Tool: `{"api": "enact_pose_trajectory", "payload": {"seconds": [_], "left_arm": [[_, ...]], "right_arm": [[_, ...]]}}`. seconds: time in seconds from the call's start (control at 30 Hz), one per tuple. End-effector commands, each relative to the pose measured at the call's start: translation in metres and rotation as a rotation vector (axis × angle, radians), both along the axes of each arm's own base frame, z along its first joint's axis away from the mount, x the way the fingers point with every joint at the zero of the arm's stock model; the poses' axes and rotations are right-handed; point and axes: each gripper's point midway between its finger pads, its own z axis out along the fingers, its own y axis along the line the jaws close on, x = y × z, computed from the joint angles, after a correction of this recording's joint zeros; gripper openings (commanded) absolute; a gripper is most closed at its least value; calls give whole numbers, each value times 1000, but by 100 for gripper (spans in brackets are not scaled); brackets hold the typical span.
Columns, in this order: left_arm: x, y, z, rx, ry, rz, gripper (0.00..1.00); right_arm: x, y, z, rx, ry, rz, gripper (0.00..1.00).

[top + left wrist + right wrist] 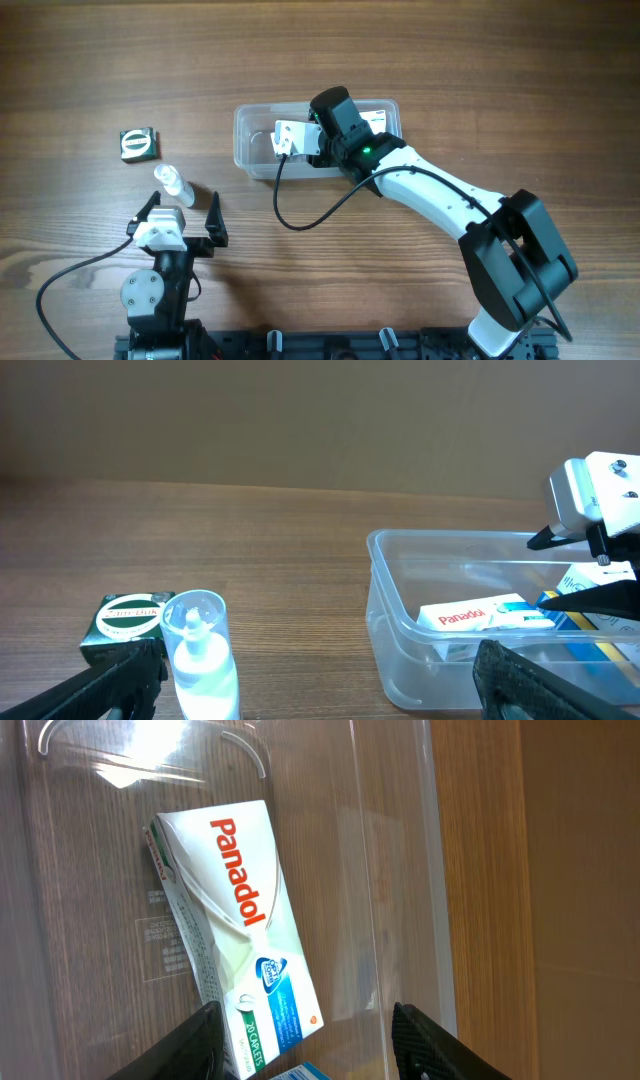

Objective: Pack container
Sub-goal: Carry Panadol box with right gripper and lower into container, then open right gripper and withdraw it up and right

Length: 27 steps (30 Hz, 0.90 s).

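The clear container (243, 125) sits at the table's middle, and my right gripper (310, 1045) reaches down into it. A white Panadol box (235, 920) lies flat on the container floor. Its near end rests beside the left finger (190, 1050), while a gap separates it from the other finger, so the jaws stand open and hold nothing. A blue box corner (312, 1072) peeks in under the gripper. My left gripper (320, 695) hovers open over the table left of the container (385, 550), and a small clear bottle (200, 660) stands just inside its left finger.
A dark green box (138, 144) lies at the far left, behind the bottle (172, 183). The right arm (440, 195) crosses the table from the front right, with its cable (300, 220) looping in front of the container.
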Motion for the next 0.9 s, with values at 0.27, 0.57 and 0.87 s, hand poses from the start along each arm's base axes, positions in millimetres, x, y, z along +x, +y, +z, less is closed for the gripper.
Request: {"api": "enact_pose_trajectory", "payload": {"seconds": [0.27,0.57,0.87], "left_arm": [[0,0,-2,17,3,-7,100],[0,0,-2,17,3,-7,100],[0,0,-3,17,4,-7,100]], "right_arm": [[-5,20,37,257,81,-207,69],[-22,23,104,604,215,-428,66],[-16,-49,192,899,113,-762,61]]}}
